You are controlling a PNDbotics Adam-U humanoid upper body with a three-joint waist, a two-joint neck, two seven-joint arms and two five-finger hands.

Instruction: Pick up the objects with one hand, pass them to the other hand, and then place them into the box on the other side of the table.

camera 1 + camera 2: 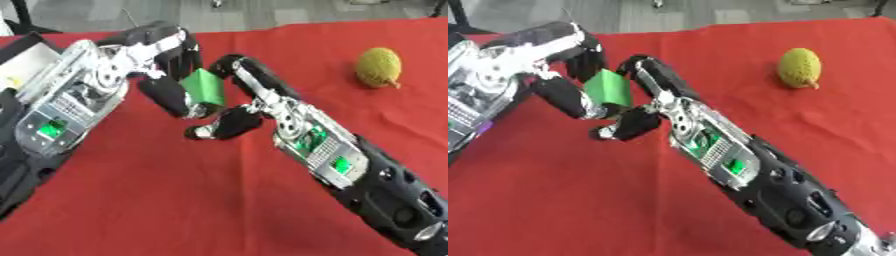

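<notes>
Both hands meet above the red tablecloth (175, 200), and between them sits a small green block with flat faces (203, 86), held off the cloth. The left hand (162, 55) has its dark fingers curled over the block's upper part and its thumb below, so it pinches the block. The right hand (249, 82) is open close to the block: its fingers curve near the right face and its thumb reaches under the lower edge. The left hand carries the weight now.

The block looks stiff and light, probably smooth, so it may slip if only one edge is pinched. The better hold is on two opposite flat faces.

A yellow-green round fruit with a rough skin (799, 67) lies well apart, at the right. At the far left edge, a white box (26, 55) shows partly.
</notes>
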